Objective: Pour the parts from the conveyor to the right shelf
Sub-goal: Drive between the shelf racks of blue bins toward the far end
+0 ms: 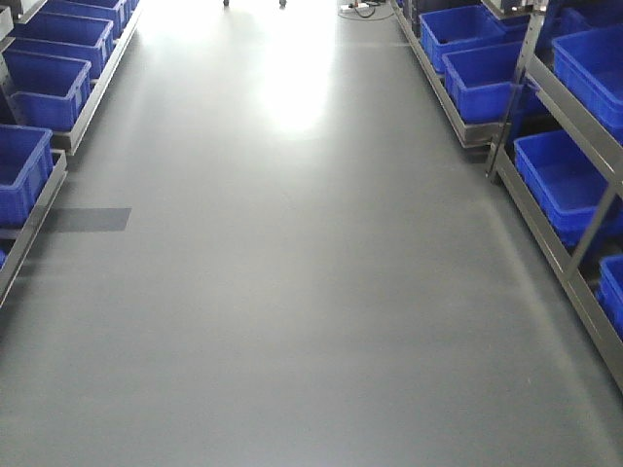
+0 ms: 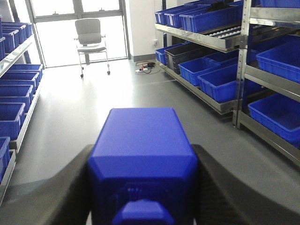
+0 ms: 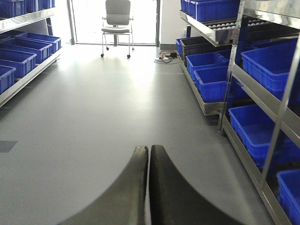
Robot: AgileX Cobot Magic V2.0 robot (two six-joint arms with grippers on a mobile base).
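Note:
My left gripper (image 2: pixel 143 161) is shut on a solid blue block part (image 2: pixel 140 145) with a small knob near the camera; its dark fingers (image 2: pixel 70 187) press both sides. My right gripper (image 3: pixel 148 149) is shut and empty, its fingertips together above the grey floor. The right shelf (image 1: pixel 545 97), a steel rack with blue bins (image 1: pixel 565 180), stands along the right side; it also shows in the left wrist view (image 2: pixel 225 42) and the right wrist view (image 3: pixel 243 70). The conveyor is out of view.
A steel rack with blue bins (image 1: pixel 44 88) lines the left side. An office chair (image 3: pixel 117 23) stands at the far end by bright windows. Cables lie on the floor (image 3: pixel 165 58) near the right rack. A grey floor aisle (image 1: pixel 292 292) runs between the racks.

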